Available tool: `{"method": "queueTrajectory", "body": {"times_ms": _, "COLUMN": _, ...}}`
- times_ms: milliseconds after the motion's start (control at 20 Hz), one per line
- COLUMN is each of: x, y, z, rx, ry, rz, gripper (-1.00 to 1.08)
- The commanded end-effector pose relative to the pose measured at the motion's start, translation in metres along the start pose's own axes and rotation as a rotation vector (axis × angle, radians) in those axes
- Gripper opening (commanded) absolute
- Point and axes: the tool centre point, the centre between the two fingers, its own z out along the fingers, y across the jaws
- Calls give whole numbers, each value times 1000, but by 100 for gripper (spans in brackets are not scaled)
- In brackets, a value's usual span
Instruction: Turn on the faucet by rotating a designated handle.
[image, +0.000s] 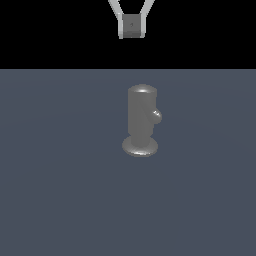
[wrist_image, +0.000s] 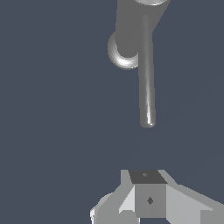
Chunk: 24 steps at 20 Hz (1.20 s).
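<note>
You've got the faucet (image: 141, 120) standing upright on the grey floor (image: 60, 190), near the middle of the exterior view, flared base down and domed top up. Its handle (wrist_image: 147, 78) sticks out sideways from the upper body; in the exterior view you only see its rounded tip, foreshortened, on that view's right side of the cylinder, while the wrist view shows you the full straight rod. Your gripper (image: 132, 27) sits high above and in front of the faucet, well apart from it and touching nothing, and I can't tell how wide the jaws are from either view.
</note>
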Motion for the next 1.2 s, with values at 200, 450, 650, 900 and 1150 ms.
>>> {"method": "queueTrajectory", "body": {"times_ms": 200, "x": 13, "y": -4, "z": 46, "rx": 8, "ry": 16, "rz": -2, "gripper": -100}}
{"method": "queueTrajectory", "body": {"times_ms": 450, "x": 23, "y": -7, "z": 76, "rx": 13, "ry": 26, "rz": -3, "gripper": -100}}
{"method": "queueTrajectory", "body": {"times_ms": 650, "x": 30, "y": -9, "z": 93, "rx": 16, "ry": 32, "rz": -4, "gripper": -100}}
{"method": "queueTrajectory", "body": {"times_ms": 900, "x": 35, "y": -11, "z": 107, "rx": 19, "ry": 37, "rz": -5, "gripper": -100}}
{"method": "queueTrajectory", "body": {"times_ms": 1150, "x": 39, "y": -12, "z": 114, "rx": 20, "ry": 39, "rz": -6, "gripper": -100}}
